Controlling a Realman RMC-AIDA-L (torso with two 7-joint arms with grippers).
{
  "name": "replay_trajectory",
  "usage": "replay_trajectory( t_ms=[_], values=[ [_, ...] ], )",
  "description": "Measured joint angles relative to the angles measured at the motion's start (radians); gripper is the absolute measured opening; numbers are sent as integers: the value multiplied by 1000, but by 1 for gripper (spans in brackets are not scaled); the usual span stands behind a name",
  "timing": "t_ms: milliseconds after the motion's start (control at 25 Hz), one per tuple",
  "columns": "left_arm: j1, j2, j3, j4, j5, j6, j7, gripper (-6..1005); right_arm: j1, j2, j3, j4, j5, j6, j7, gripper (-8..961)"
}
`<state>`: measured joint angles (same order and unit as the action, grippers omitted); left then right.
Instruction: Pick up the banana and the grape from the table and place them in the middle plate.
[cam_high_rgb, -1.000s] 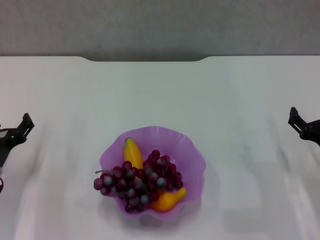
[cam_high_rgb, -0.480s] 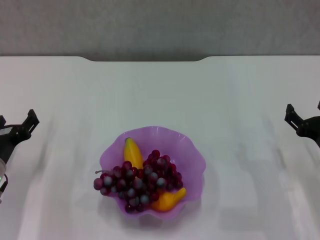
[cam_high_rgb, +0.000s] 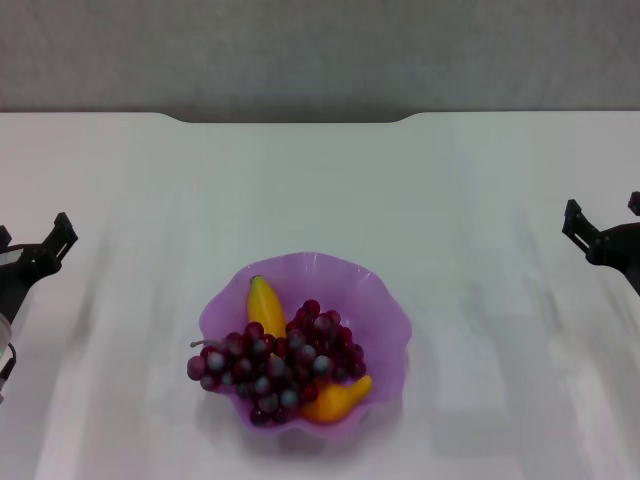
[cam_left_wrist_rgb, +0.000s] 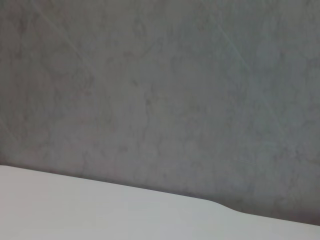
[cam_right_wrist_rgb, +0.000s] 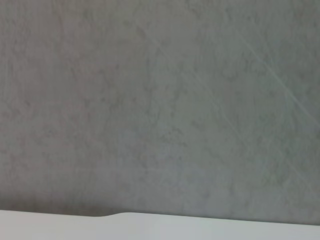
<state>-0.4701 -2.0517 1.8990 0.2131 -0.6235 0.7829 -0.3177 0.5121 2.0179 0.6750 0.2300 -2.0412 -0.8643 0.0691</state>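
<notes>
The head view looks forward and down from above onto the plain white smooth bench (cam_high_rgb: 320, 190), taking in part of its width out to the notched far edge and the grey wall (cam_high_rgb: 320, 50) behind it, from a moderate distance. The left wrist view faces nearly level toward that same grey wall (cam_left_wrist_rgb: 160, 90), with only a strip of the white bench (cam_left_wrist_rgb: 100, 210) low in the picture. The right wrist view faces likewise, wall (cam_right_wrist_rgb: 160, 100) above, bench edge (cam_right_wrist_rgb: 150, 227) below. All three views share the bench's far edge and the wall.
</notes>
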Motion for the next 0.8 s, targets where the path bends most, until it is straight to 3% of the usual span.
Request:
replay_trajectory(
  t_ms=[800],
  values=[
    [0,1,-11,-4,-7,4,-1,880,5,0,1,-3,2,3,1,880]
  ],
)
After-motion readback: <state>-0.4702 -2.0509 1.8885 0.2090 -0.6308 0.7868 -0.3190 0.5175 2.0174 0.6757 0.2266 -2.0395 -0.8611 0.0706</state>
